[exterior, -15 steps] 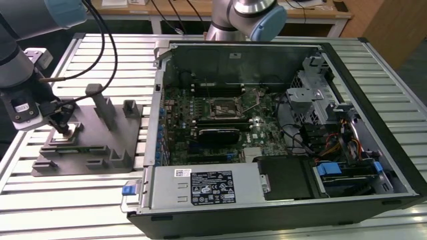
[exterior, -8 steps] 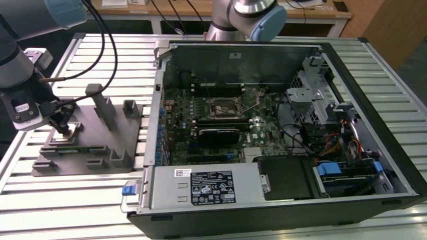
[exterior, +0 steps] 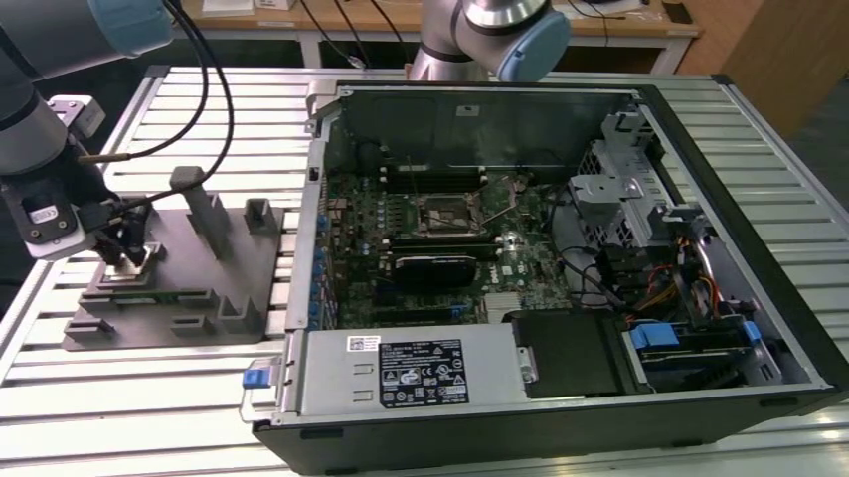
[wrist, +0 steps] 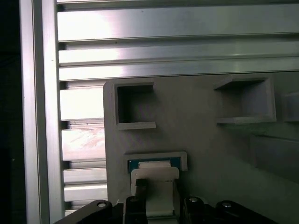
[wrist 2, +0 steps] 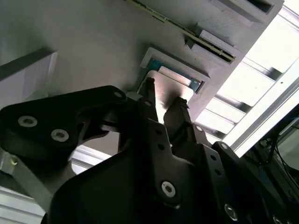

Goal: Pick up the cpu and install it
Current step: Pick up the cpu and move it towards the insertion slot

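Note:
The cpu (wrist: 155, 178) is a small pale silver square with a blue-green edge. It lies in a shallow pocket of the grey plastic fixture (exterior: 179, 303) at the exterior view's left. My gripper (exterior: 126, 258) is lowered onto that pocket. In both wrist views its two dark fingers stand against opposite sides of the cpu (wrist 2: 164, 91), and the gripper (wrist 2: 163, 100) is partly open and opening. The chip rests in its pocket on the fixture (wrist 2: 84, 42). The motherboard's open socket (exterior: 442, 212) sits inside the computer case (exterior: 717, 248), to the exterior view's right.
The fixture (wrist: 201, 135) carries upright posts (exterior: 202, 204) and other empty pockets (wrist: 133, 107) close to my gripper (wrist: 158, 189). A slatted aluminium table (exterior: 173, 109) holds everything. A black heatsink block (exterior: 438, 266), cables and drive bays crowd the case. A second arm's base (exterior: 484, 35) stands behind it.

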Motion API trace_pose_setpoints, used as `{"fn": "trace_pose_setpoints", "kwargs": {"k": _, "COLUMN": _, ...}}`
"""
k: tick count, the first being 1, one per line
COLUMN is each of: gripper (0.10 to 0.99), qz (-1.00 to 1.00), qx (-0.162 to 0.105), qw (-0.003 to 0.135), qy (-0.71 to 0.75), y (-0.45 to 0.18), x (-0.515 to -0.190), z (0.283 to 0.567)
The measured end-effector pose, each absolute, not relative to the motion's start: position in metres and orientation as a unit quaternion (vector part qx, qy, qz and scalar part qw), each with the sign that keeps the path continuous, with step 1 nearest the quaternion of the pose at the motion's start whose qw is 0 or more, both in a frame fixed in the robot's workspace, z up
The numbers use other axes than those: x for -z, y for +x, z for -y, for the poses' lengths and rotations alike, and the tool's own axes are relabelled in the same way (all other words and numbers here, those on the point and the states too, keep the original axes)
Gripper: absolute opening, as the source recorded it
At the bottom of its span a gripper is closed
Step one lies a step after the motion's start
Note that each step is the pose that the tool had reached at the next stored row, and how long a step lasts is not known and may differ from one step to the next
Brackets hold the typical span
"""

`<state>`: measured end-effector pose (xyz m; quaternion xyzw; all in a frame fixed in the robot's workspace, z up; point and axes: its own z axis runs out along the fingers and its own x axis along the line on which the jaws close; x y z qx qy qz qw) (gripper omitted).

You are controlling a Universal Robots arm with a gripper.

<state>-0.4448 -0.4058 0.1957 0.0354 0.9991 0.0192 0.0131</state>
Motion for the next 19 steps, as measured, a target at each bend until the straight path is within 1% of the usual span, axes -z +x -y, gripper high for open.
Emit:
{"fn": "trace_pose_setpoints", "kwargs": {"k": 1, "gripper": 0.408, "qz": -0.999, "qx": -0.019, "qw": 0.013, "qy": 0.035, "y": -0.4448, "x": -0.1957, "z": 0.4058}}
{"fn": "trace_pose_setpoints", "kwargs": {"k": 3, "gripper": 0.408, "qz": -0.999, "qx": -0.019, "qw": 0.013, "qy": 0.035, "y": -0.4448, "x": -0.1957, "z": 0.4058}}
{"fn": "trace_pose_setpoints", "kwargs": {"k": 4, "gripper": 0.525, "qz": -0.999, "qx": -0.019, "qw": 0.013, "qy": 0.035, "y": -0.4448, "x": -0.1957, "z": 0.4058}}
{"fn": "trace_pose_setpoints", "kwargs": {"k": 5, "gripper": 0.525, "qz": -0.999, "qx": -0.019, "qw": 0.013, "qy": 0.035, "y": -0.4448, "x": -0.1958, "z": 0.4058}}
{"fn": "trace_pose_setpoints", "kwargs": {"k": 7, "gripper": 0.639, "qz": -0.999, "qx": -0.019, "qw": 0.013, "qy": 0.035, "y": -0.4448, "x": -0.1958, "z": 0.4058}}
{"fn": "trace_pose_setpoints", "kwargs": {"k": 9, "gripper": 0.639, "qz": -0.999, "qx": -0.019, "qw": 0.013, "qy": 0.035, "y": -0.4448, "x": -0.1958, "z": 0.4058}}
{"fn": "trace_pose_setpoints", "kwargs": {"k": 10, "gripper": 0.706, "qz": -0.999, "qx": -0.019, "qw": 0.013, "qy": 0.035, "y": -0.4448, "x": -0.1957, "z": 0.4058}}
{"fn": "trace_pose_setpoints", "kwargs": {"k": 19, "gripper": 0.706, "qz": -1.0, "qx": -0.018, "qw": 0.013, "qy": 0.016, "y": -0.4448, "x": -0.1915, "z": 0.4058}}
